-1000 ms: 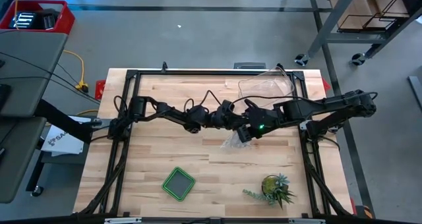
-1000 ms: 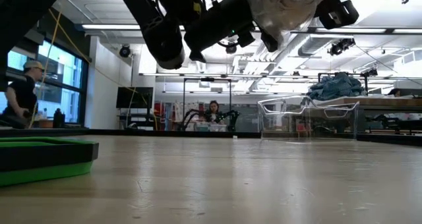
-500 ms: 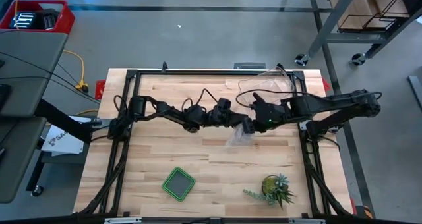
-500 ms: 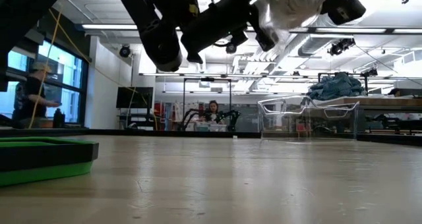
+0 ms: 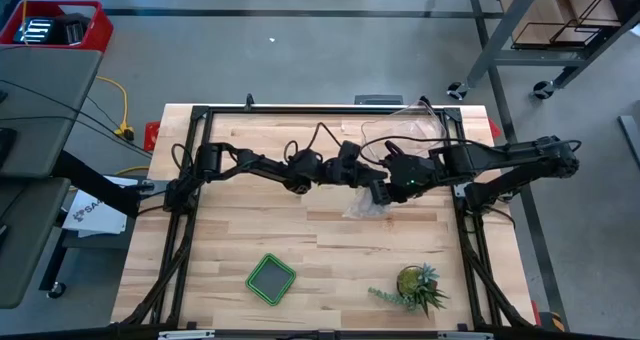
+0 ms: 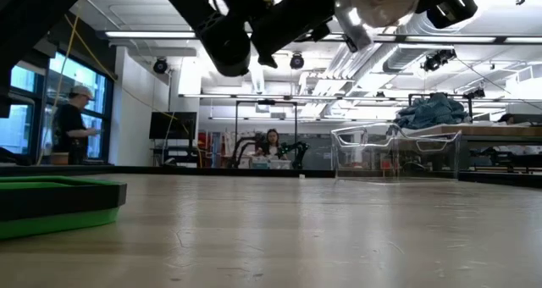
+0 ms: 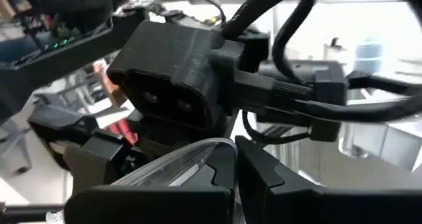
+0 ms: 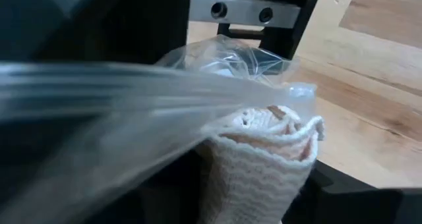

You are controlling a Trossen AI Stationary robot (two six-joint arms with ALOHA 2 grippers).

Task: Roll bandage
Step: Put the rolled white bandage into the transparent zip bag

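1. Both arms are meeting above the middle of the table, toward its far-right part; the left gripper and right gripper are crowding that spot, with a clear plastic bag hanging beneath them.
2. A clear tub is occupying the far-right corner, blocking passage there just behind the grippers.
3. A green tray is sitting near the near edge, left of centre.
4. A small potted plant is standing toward the near-right corner.
5. The wood between tray and plant, and the left half ahead of the left arm, is lying bare.
6. In the low view, the surface beneath the raised arms is showing open passage up to the tub.
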